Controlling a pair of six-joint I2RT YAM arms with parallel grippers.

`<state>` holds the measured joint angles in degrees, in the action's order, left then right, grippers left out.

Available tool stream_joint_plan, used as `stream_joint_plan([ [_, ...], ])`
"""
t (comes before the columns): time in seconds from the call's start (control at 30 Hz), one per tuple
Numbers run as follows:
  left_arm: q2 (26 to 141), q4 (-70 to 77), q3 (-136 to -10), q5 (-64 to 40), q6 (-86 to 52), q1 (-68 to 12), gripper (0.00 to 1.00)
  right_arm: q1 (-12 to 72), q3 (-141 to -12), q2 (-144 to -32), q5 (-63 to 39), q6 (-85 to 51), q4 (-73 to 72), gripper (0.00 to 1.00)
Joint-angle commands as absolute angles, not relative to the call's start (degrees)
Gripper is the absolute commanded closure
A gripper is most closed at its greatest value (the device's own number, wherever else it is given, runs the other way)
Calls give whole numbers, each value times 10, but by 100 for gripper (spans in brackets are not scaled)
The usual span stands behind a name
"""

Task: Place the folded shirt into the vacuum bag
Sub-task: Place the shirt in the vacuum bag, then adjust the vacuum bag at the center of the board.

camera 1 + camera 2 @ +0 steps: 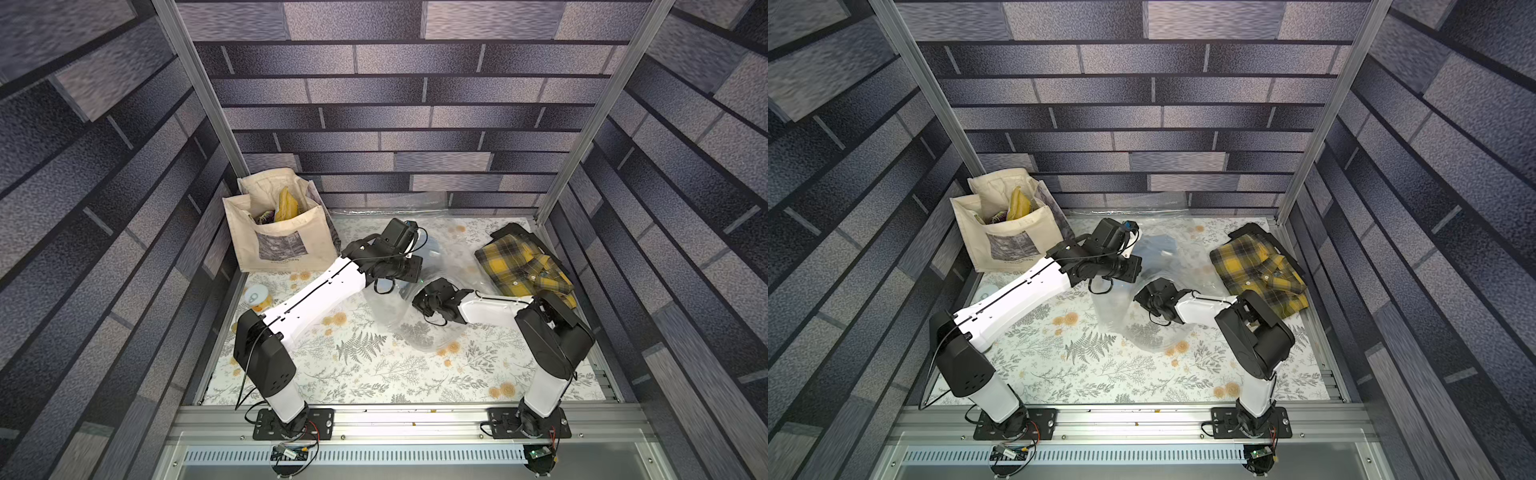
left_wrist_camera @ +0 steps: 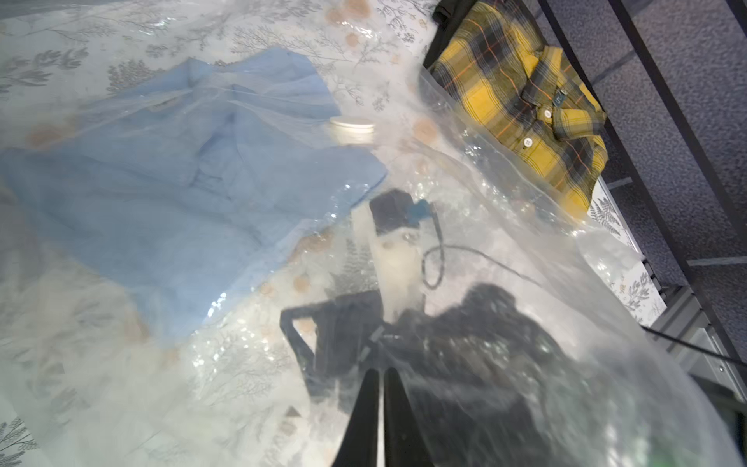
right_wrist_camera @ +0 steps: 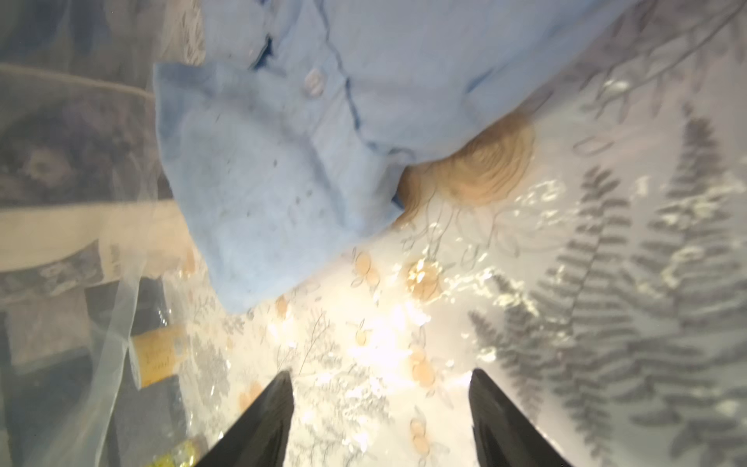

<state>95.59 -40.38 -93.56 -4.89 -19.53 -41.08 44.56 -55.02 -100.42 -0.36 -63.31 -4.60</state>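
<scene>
Blue shirt (image 2: 194, 178) — soft, folded, buttoned — lies flat inside the vacuum bag (image 1: 415, 332), a crinkly, glossy clear film with a round white valve cap (image 2: 351, 127), at the far middle of the floral table (image 1: 374, 374). The left gripper (image 2: 382, 374) is clamped on a raised fold of that film. The right gripper (image 3: 380, 374), just near of the shirt, stands spread and empty — tapered black fingers. A yellow plaid shirt (image 1: 523, 266) lies far right, outside the bag.

Obscured areas
You are viewing the blue shirt (image 2: 182, 182) blurred through the vacuum bag (image 2: 505, 230); the picture edge is cropping the left gripper (image 2: 381, 374); the tote bag (image 1: 249, 232) lettering is appearing illegible.
</scene>
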Motion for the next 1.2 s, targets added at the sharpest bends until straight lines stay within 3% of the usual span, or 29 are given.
stream_joint_plan([
  [0.0, 968, -397, -960, -38, -173, -398, 92, 484, -572, -970, -1, -608, 62, 30],
  [0.3, 975, -397, -970, -45, -170, -392, 92, 494, -573, -980, -15, -619, 118, 29],
  [0.6, 971, -376, -927, -55, -179, -376, 92, 513, -587, -872, 51, -550, 264, 30],
  [0.87, 985, -362, -906, -58, -187, -373, 91, 526, -605, -778, 32, -502, 340, 31],
  [1.17, 979, -327, -824, -70, -208, -381, 87, 517, -766, -745, 24, -392, 472, 30],
])
